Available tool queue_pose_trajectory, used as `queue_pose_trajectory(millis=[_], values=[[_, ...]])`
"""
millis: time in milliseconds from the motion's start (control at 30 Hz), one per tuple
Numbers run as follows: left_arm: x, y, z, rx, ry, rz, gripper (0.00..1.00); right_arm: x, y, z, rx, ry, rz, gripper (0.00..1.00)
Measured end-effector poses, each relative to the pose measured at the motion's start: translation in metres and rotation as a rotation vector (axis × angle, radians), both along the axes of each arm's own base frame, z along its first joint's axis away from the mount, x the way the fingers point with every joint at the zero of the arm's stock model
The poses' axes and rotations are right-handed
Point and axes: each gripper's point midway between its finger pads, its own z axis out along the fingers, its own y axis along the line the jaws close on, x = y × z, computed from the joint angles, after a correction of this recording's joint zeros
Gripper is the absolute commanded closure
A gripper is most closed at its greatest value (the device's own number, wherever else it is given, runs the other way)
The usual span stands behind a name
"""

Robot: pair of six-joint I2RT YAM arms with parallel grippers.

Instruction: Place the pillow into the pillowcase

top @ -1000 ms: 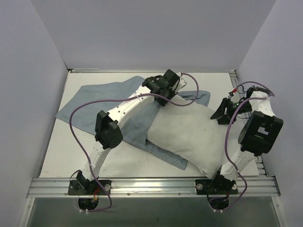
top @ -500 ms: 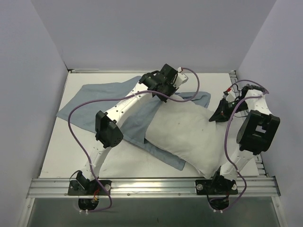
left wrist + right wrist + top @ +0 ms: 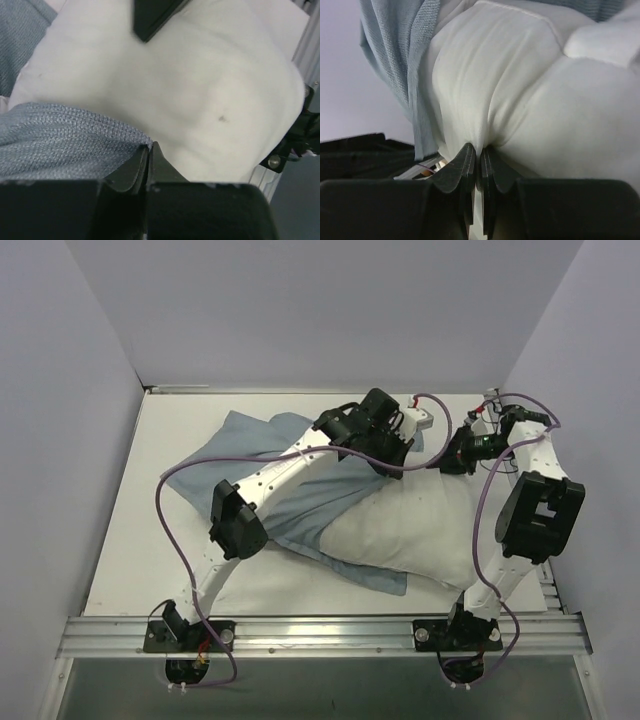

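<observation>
L hand [image 3: 149, 152] pinching pillowcase [image 3: 60, 135] edge; R hand [image 3: 478, 157] pinching a fold of pillow [image 3: 560, 110]. Pillow lies partly atop pillowcase on table [image 3: 140, 540].

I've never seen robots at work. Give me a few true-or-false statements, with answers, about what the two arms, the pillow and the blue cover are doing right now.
1. The left gripper is shut on the edge of the blue pillowcase. True.
2. The right gripper hangs open, touching nothing. False: it is shut on a fold of the white pillow.
3. The pillow is wholly inside the pillowcase. False: in the top view most of it lies bare.
4. Part of the pillowcase lies under the pillow. True: blue fabric shows along the pillow's near edge.
</observation>
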Motion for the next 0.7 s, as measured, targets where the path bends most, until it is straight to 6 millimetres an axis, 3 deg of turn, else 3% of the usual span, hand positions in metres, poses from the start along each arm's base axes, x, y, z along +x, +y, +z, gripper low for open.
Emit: queue_pose_trajectory(millis=[100, 200, 233, 300, 333, 367, 433, 467, 500, 533, 633, 700], values=[[0.021, 0.016, -0.019, 0.037, 0.019, 0.055, 0.97, 0.006, -0.013, 0.0, -0.008, -0.019, -0.039, 1.0], [0.041, 0.035, -0.03, 0.06, 0.003, 0.085, 0.75, 0.01, -0.021, -0.004, -0.031, -0.03, -0.055, 1.0], [0.044, 0.042, -0.031, 0.07, -0.008, 0.084, 0.56, 0.01, -0.021, -0.005, -0.039, -0.03, -0.056, 1.0], [0.043, 0.056, -0.029, 0.088, -0.027, 0.075, 0.46, 0.008, -0.022, -0.01, -0.046, -0.023, -0.057, 1.0], [0.04, 0.064, -0.027, 0.097, -0.036, 0.075, 0.42, 0.005, -0.021, -0.012, -0.048, -0.018, -0.057, 0.94], [0.035, 0.077, -0.023, 0.112, -0.046, 0.077, 0.31, 0.002, -0.021, -0.015, -0.05, -0.009, -0.059, 0.9], [0.025, 0.099, -0.014, 0.138, -0.069, 0.097, 0.3, -0.007, -0.021, -0.019, -0.06, 0.011, -0.062, 0.82], [0.02, 0.111, -0.007, 0.149, -0.084, 0.11, 0.29, -0.01, -0.021, -0.02, -0.063, 0.015, -0.065, 0.73], [0.016, 0.122, 0.002, 0.156, -0.109, 0.126, 0.29, -0.013, -0.022, -0.019, -0.067, 0.018, -0.068, 0.52], [0.015, 0.129, 0.009, 0.156, -0.126, 0.14, 0.29, -0.015, -0.022, -0.018, -0.069, 0.023, -0.072, 0.43], [0.012, 0.143, 0.032, 0.14, -0.176, 0.173, 0.29, -0.019, -0.027, -0.015, -0.085, 0.011, -0.074, 0.24], [0.01, 0.145, 0.035, 0.137, -0.18, 0.176, 0.29, -0.022, -0.031, -0.013, -0.096, 0.011, -0.07, 0.15]])
